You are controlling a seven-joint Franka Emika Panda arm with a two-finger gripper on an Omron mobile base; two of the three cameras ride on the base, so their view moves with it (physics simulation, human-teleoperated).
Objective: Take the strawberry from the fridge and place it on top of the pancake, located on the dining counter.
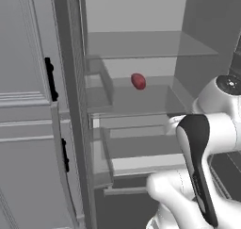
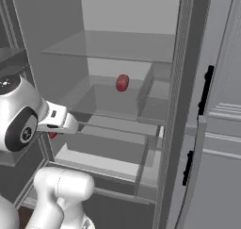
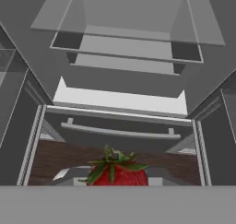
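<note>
The fridge point(image 1: 141, 46) stands open in front of me, with pale walls and glass shelves point(image 2: 110, 46). In the hand view the strawberry point(image 3: 118, 172), red with green leaves, sits right at my gripper point(image 3: 118, 180), which is shut on it, outside the fridge and low before the drawers. In the right base view a bit of the strawberry point(image 2: 52, 134) shows red under my hand, at the gripper point(image 2: 54, 130), left of the lower shelves. The pancake and the dining counter are out of view.
A dark red oval item point(image 1: 138, 81) lies on the middle shelf point(image 2: 122, 82). Pale drawers point(image 1: 141, 150) fill the lower fridge, with a bar handle point(image 3: 122, 132) below. Grey panelled cabinets with black handles point(image 1: 49, 79) flank the fridge point(image 2: 207, 89).
</note>
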